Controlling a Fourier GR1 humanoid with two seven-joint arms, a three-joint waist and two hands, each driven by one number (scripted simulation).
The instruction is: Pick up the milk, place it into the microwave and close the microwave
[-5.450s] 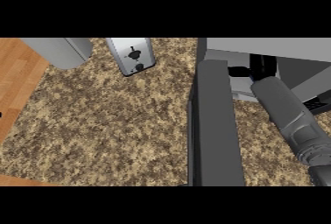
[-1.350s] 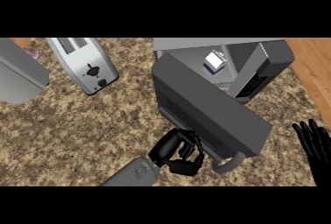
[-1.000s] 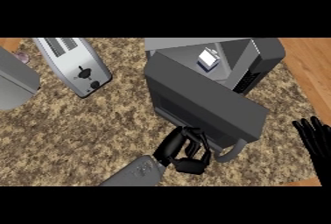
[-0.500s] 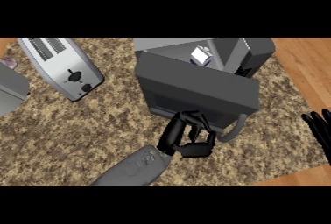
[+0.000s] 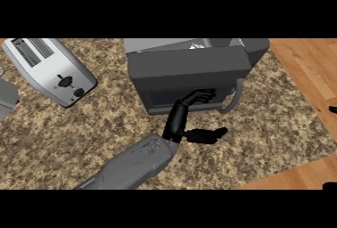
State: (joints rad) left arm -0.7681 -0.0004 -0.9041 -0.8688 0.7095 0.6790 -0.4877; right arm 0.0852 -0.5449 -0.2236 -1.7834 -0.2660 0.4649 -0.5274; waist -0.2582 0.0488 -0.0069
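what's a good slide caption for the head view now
Left hand presses its straight fingers against the nearly shut microwave door, toaster at left on the granite counter.

Brightness: you get an even, moderate light across the speckled counter (image 5: 79, 129); nothing is blown out and nothing is lost in darkness.
Light source: you cannot see a lamp; the light seems to fall from above, spread out and soft.
Shadows: you see almost none; the toaster (image 5: 49, 69) and the microwave (image 5: 187, 73) throw no clear dark patch on the counter.
Glare: you find no hot spots; the toaster's top shows only a pale sheen.
Contrast: the left hand (image 5: 191, 120) reads as a flat black shape against the grey microwave door (image 5: 171, 75), so its surface detail is hard for you to make out.
Focus: you see the same clarity from centre to edges.
Edges: straight lines stay straight; you see no bending.
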